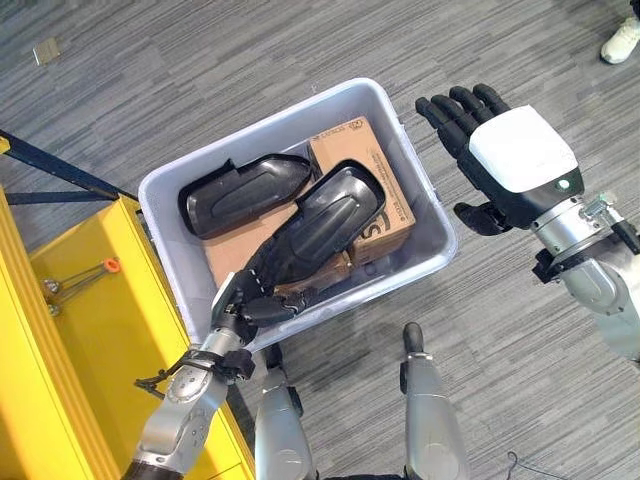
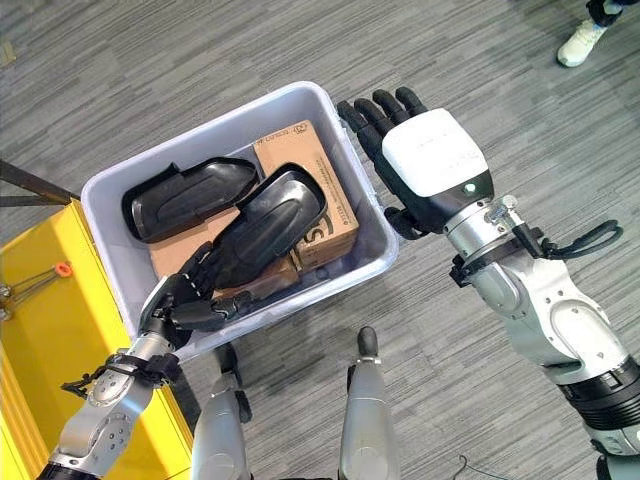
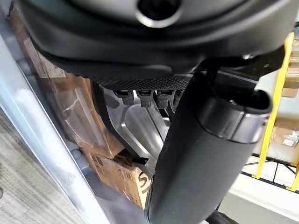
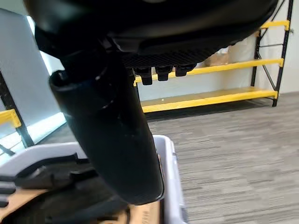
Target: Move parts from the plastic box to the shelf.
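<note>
A pale grey plastic box (image 1: 300, 105) stands on the floor. In it two black moulded parts lie on cardboard boxes (image 1: 365, 160). The longer part (image 1: 325, 220) slants towards the box's near rim, and the other part (image 1: 240, 190) lies at the back left. My left hand (image 1: 250, 300) reaches over the near rim, its fingers on top of the longer part's near end and its thumb (image 3: 201, 154) beside it. My right hand (image 1: 515, 150) hovers open above the floor beside the box's right wall, fingers straight, holding nothing.
A yellow shelf (image 1: 90, 330) stands close to the box's left side, with a small orange-tipped thing (image 1: 110, 265) on it. A person's shoe (image 1: 622, 40) shows at the far right. More yellow racking (image 4: 210, 98) stands across the carpeted floor.
</note>
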`<state>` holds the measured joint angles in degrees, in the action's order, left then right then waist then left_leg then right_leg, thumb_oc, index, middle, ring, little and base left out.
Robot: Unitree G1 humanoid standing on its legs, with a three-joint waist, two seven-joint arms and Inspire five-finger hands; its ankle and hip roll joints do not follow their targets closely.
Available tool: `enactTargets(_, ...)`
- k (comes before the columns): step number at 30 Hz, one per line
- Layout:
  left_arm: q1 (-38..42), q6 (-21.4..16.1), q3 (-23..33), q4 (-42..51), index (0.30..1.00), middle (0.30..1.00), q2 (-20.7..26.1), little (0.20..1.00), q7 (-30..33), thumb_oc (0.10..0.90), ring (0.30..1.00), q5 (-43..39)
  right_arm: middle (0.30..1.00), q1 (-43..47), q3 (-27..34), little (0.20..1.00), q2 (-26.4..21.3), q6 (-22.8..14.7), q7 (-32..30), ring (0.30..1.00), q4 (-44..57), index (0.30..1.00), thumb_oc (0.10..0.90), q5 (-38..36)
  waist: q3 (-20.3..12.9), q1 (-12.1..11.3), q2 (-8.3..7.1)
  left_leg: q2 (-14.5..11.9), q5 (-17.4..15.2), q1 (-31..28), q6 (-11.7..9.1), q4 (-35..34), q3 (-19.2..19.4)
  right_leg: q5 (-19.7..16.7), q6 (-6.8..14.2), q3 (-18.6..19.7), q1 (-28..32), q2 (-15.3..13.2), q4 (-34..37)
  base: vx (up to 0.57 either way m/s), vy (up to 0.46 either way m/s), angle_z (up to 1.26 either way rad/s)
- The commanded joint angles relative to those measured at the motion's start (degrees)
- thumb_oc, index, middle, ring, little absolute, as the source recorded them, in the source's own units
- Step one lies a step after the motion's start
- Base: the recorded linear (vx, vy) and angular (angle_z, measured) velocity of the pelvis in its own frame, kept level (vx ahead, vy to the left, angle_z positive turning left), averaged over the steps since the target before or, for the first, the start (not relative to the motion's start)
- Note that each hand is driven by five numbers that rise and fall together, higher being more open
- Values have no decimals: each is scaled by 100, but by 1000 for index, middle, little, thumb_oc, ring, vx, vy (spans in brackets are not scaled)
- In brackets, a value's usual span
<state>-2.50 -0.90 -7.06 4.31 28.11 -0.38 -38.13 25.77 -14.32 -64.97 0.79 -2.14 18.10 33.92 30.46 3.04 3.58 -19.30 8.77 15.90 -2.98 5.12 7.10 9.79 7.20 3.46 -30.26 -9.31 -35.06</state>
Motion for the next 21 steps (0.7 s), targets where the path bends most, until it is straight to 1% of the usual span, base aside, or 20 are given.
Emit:
enactTargets(1, -77, -693, 138, 308, 1000, 1000, 235, 1000, -8, 900, 1000, -412, 1000, 709, 281, 1000, 328, -405, -470, 1000, 339, 1000, 900, 191, -275, -49, -304, -151, -657, -136, -256, 1034, -541, 483, -681, -820, 559, 172, -14, 51, -396, 5)
enactTargets(2, -147, -726, 174, 285, 1000, 1000, 233, 1000, -28, 900, 1000, -489, 1000, 664, 276, 1000, 356, -443, -444, 1000, 359, 1000, 900, 166, -293, -48, -321, -201, -542, -158, -277, 1019, -508, 546, -700, -874, 608, 188, -52, 52, -361, 8)
enactTargets(3, -204, -741, 212, 227, 1000, 1000, 214, 1000, -171, 900, 1000, -521, 1000, 589, 294, 1000, 377, -400, -408, 1000, 433, 1000, 900, 139, -326, -27, -326, -329, -272, -145, -325, 928, -312, 561, -726, -1010, 668, 217, -18, -13, -394, 33)
enactTargets(4, -182, -660, 231, 202, 1000, 1000, 197, 1000, -344, 900, 1000, -471, 1000, 533, 308, 1000, 405, -211, -353, 1000, 572, 1000, 900, 113, -333, 14, -317, -501, 174, -68, -442, 914, -30, 553, -769, -1185, 780, 253, 109, -52, -423, 58)
enactTargets(5, -123, -565, 239, 171, 1000, 1000, 175, 1000, -435, 900, 1000, -442, 1000, 515, 310, 1000, 456, -125, -274, 1000, 665, 1000, 900, 96, -346, 82, -304, -524, 233, -35, -465, 926, 215, 537, -809, -1332, 902, 249, 244, -41, -331, 118)
enactTargets(6, -84, -510, 239, 137, 1000, 1000, 153, 1000, -475, 900, 1000, -444, 1000, 506, 316, 1000, 484, -135, -225, 1000, 683, 1000, 900, 71, -357, 123, -289, -440, 102, -51, -428, 948, 342, 526, -818, -1397, 974, 228, 322, -11, -215, 149)
enactTargets(7, -44, -462, 225, 105, 1000, 1000, 124, 1000, -513, 900, 1000, -458, 1000, 480, 337, 1000, 488, -176, -200, 1000, 663, 1000, 900, 17, -371, 148, -271, -279, -114, -65, -359, 1020, 443, 516, -810, -1430, 1030, 195, 398, -15, -231, 154)
enactTargets(8, 67, -346, 194, 96, 1000, 1000, 62, 1000, -618, 900, 1000, -405, 1000, 391, 355, 1000, 493, -125, -245, 1000, 641, 1000, 900, -50, -388, 163, -209, 95, -341, -54, -298, 1189, 655, 434, -805, -1479, 1131, 222, 690, -15, -240, 107)
enactTargets(10, 207, -218, 106, 201, 1000, 1000, -18, 1000, -604, 900, 1000, -352, 1000, 235, 452, 1000, 515, -137, -354, 1000, 648, 1000, 900, -48, -337, 248, -131, 479, -629, 9, -227, 1565, 926, 247, -764, -1575, 1396, 269, 1317, -16, -211, 96)
enactTargets(12, 316, -136, 8, 369, 1000, 1000, -84, 1000, -490, 900, 1000, -299, 1000, 237, 446, 1000, 643, -119, -458, 1000, 614, 1000, 900, 97, -265, 321, -48, 857, -775, 64, -185, 1817, 1264, -15, -712, -1620, 1621, 350, 1940, 49, -32, 126)
enactTargets(13, 376, -173, -55, 458, 1000, 1000, -108, 1000, -167, 900, 1000, -368, 1000, 358, 302, 1000, 918, -106, -382, 1000, 574, 1000, 900, 280, -254, 389, 5, 1077, -1054, -87, -79, 1469, 1760, -106, -574, -1665, 1798, 388, 2241, 134, 103, 105)
enactTargets(14, 377, -161, -62, 468, 1000, 1000, -107, 1000, -133, 900, 1000, -363, 1000, 379, 271, 1000, 952, -82, -362, 1000, 587, 1000, 900, 306, -254, 386, 3, 1074, -1028, -99, -100, 1397, 1776, -84, -556, -1671, 1837, 391, 2276, 168, 161, 71)
enactTargets(15, 362, -180, -84, 502, 1000, 1000, -88, 1000, 67, 900, 1000, -419, 1000, 449, 162, 1000, 1083, -6, -260, 1000, 640, 1000, 900, 359, -249, 349, -31, 1004, -829, -16, -118, 1174, 1833, -94, -593, -1733, 1937, 443, 2369, 71, 81, 36)
enactTargets(17, 344, -224, -89, 489, 1000, 1000, -68, 1000, 152, 900, 1000, -433, 1000, 533, 100, 1000, 1113, 28, -226, 1000, 657, 1000, 900, 300, -255, 302, -63, 1028, -902, -11, -33, 998, 1803, -88, -599, -1736, 1934, 454, 2356, 34, 114, 27)
enactTargets(18, 343, -265, -66, 481, 1000, 1000, -36, 1000, 167, 900, 1000, -468, 1000, 594, 45, 1000, 1074, 56, -231, 1000, 667, 1000, 900, 177, -230, 198, -111, 1033, -952, -46, 20, 787, 1789, -80, -580, -1855, 1966, 458, 2396, 15, 107, 52)
enactTargets(21, 255, -284, -17, 502, 1000, 1000, 3, 1000, 166, 900, 1000, -448, 1000, 536, 74, 1000, 1025, -21, -300, 1000, 668, 1000, 900, 101, -189, 81, -164, 1075, -1071, -117, 65, 667, 1755, -77, -563, -1993, 2015, 459, 2387, 40, 69, 9)
